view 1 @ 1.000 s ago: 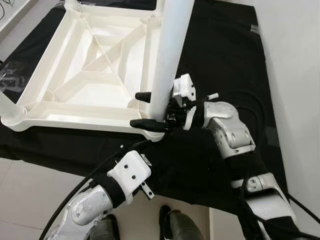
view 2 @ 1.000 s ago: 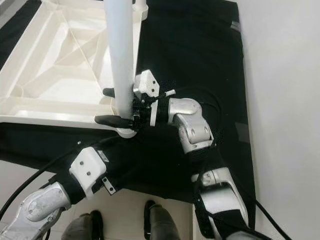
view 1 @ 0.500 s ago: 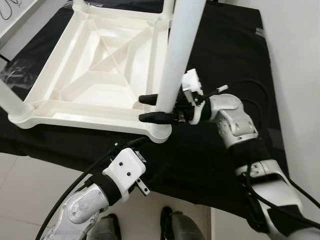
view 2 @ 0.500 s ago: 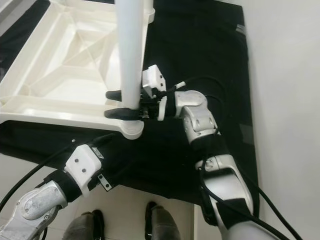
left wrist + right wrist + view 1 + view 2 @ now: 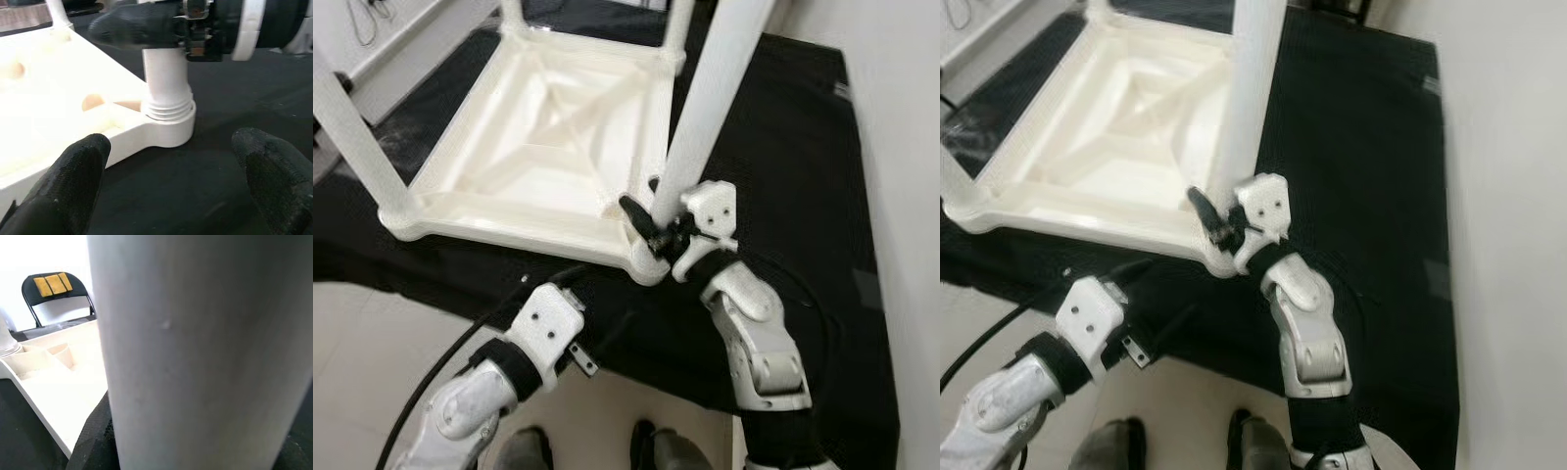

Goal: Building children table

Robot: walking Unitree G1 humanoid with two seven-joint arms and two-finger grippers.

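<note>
Gripping the white leg (image 5: 705,108) low, just above its threaded base, right hand (image 5: 658,220) now rolled so one black finger (image 5: 636,211) points up the near side instead of lying level as a second ago. Reads as a twist, screwing the leg into the corner socket (image 5: 168,128) of the upturned children's table (image 5: 543,147) on the black cloth (image 5: 783,147). Threads visible above the socket, so probably not seated. Left hand (image 5: 171,181) spread wide, holding nothing, hovering just short of that corner.
</note>
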